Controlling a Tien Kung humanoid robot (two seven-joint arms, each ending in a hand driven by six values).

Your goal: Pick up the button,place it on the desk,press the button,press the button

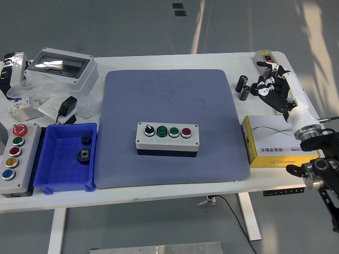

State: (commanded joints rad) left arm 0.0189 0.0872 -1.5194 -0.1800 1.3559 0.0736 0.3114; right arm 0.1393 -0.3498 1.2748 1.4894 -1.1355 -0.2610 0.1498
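mat (pixel 169 95) on white table (pixel 159 190) bears button box (pixel 168 138); right hand (pixel 273 84) splayed, empty.

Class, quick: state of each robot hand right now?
Left hand: not in view.
Right hand: open, fingers spread, holding nothing, over the table's far right, away from the button box.

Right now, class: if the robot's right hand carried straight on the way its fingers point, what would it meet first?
The right hand points to the left and away, so probably the small black parts just beyond its fingertips. Height is unclear; it might pass above.
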